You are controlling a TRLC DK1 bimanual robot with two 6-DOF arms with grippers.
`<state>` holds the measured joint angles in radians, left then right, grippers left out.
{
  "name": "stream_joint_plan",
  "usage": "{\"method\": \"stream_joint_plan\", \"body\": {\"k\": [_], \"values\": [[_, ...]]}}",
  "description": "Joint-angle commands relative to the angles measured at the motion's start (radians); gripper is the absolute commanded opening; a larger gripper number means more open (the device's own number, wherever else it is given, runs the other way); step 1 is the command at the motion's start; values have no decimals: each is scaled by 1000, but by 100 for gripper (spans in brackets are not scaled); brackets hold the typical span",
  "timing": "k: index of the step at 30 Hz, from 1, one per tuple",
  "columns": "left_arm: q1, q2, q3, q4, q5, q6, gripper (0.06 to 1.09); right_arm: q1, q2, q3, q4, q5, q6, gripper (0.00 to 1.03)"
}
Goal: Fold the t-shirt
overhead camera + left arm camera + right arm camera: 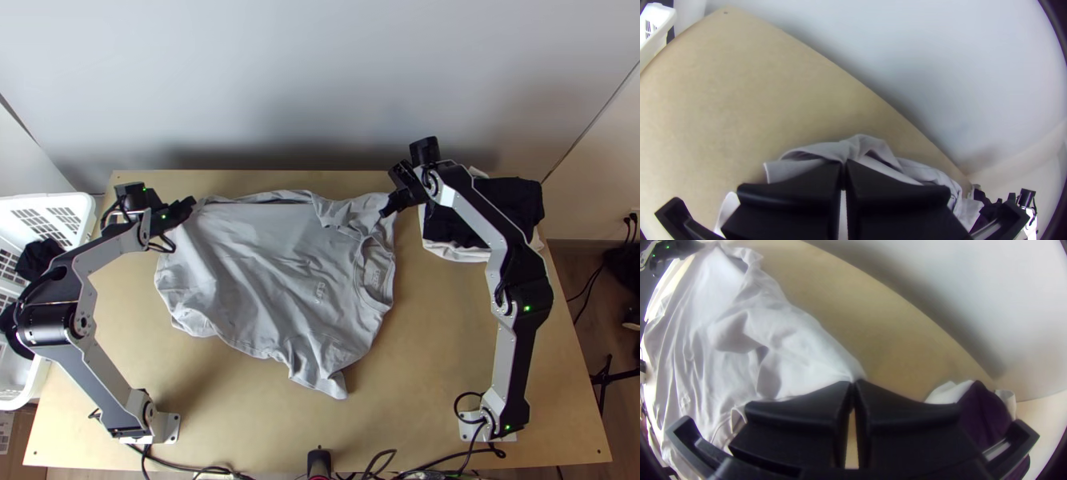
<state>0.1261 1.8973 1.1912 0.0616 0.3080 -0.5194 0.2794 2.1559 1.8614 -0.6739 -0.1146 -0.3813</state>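
Wooden table (pixel 436 376), grey t-shirt (pixel 264 264) spread rumpled mid-table, collar toward right arm. Dark and white clothes (pixel 504 208), far right. Left gripper (pixel 190 205) closed on t-shirt's far corner; right gripper (pixel 388 210) closed on its far edge, probably sleeve.

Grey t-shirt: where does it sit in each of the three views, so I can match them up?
Top view: the t-shirt lies spread and rumpled between the two grippers.
Left wrist view: pinched by the left gripper, its bunched edge running off towards the dark cloth.
Right wrist view: pinched by the right gripper, spreading away from the dark cloth.
Shared landmark: the dark cloth.
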Motion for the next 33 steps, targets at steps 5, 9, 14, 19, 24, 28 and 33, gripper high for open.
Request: {"method": "stream_joint_plan", "body": {"k": [5,9,14,19,24,28,33], "values": [[-5,-27,47,-32,3,-4,9,6,-28,-28,0,0,-2,3],[-3,-73,82,-92,20,-4,9,6,-28,-34,0,0,-2,3],[-20,-150,73,-55,68,-2,9,12,-28,-48,10,0,-2,3],[-29,-147,76,-39,68,-4,9,14,-28,-48,13,0,-2,3],[-34,-142,67,-48,74,-2,9,6,-31,-57,13,0,-4,3],[-33,-104,62,-46,72,-4,15,3,-31,-73,19,0,-4,3],[-17,-60,74,-71,56,-19,104,3,-36,-77,20,0,-2,3]]}}
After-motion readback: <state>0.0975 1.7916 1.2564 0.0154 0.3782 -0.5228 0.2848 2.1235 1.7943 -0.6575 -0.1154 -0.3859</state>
